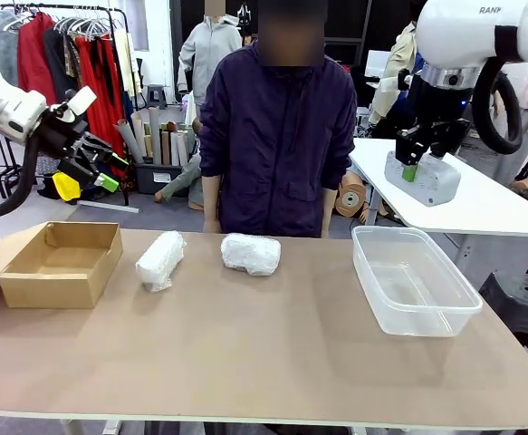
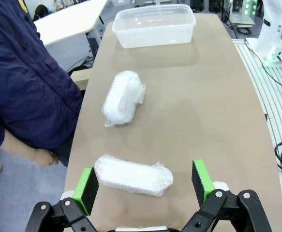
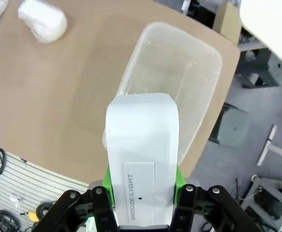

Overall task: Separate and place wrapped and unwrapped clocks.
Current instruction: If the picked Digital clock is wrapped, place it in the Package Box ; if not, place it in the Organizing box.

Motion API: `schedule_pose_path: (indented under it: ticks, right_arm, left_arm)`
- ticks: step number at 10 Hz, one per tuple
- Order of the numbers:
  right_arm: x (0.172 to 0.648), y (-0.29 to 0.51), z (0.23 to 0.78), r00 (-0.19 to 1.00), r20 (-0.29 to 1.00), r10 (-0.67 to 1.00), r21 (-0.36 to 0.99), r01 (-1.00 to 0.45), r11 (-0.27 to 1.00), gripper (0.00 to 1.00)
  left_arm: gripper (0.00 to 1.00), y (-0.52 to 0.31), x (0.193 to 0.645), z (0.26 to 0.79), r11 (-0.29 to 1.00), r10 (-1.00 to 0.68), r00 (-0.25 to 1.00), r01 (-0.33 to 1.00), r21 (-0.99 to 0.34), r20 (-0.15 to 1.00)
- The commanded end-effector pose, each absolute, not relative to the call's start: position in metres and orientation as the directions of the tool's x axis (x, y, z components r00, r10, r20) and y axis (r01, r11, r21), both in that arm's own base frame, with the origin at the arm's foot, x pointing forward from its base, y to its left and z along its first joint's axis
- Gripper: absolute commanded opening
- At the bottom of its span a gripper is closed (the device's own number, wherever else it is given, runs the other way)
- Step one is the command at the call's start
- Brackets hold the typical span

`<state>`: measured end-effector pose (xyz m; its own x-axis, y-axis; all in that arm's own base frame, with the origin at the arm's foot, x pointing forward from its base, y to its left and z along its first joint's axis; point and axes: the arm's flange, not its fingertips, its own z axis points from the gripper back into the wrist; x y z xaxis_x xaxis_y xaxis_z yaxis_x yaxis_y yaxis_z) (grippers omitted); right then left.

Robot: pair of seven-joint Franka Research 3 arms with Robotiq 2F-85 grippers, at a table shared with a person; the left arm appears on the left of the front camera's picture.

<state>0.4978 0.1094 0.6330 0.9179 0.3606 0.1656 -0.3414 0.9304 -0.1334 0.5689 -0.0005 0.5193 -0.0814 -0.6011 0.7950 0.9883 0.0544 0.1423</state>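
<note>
Two clocks wrapped in white bubble wrap lie at the table's far edge: one left of centre, one at centre. In the left wrist view they show as the near bundle and the farther bundle. My left gripper hangs open high above the cardboard box, its green pads spread wide over the near bundle. My right gripper is shut on the bare white clock, held high above the clear plastic tub. The clock bears "SNOOZE/LIGHT" print, and the tub lies below it.
An open cardboard box stands at the table's left end. A person in a dark blue jacket stands at the far side, hands down. A white table stands behind on the right. Bare tabletop spreads across the near half.
</note>
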Motion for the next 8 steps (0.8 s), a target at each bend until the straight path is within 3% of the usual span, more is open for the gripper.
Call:
schedule_pose_path:
  ticks: [1, 8]
  right_arm:
    - [0.4945, 0.1137, 0.6347, 0.917, 0.151, 0.369, -0.133, -0.351, 0.927, 0.00]
    - [0.4945, 0.1137, 0.6347, 0.917, 0.151, 0.369, -0.133, -0.351, 0.927, 0.00]
  left_arm:
    - [1.00, -0.0008, 0.5692, 0.5204, 0.055, -0.601, -0.084, 0.988, 0.145, 0.795]
    - [1.00, -0.0008, 0.5692, 0.5204, 0.055, -0.601, -0.084, 0.988, 0.145, 0.795]
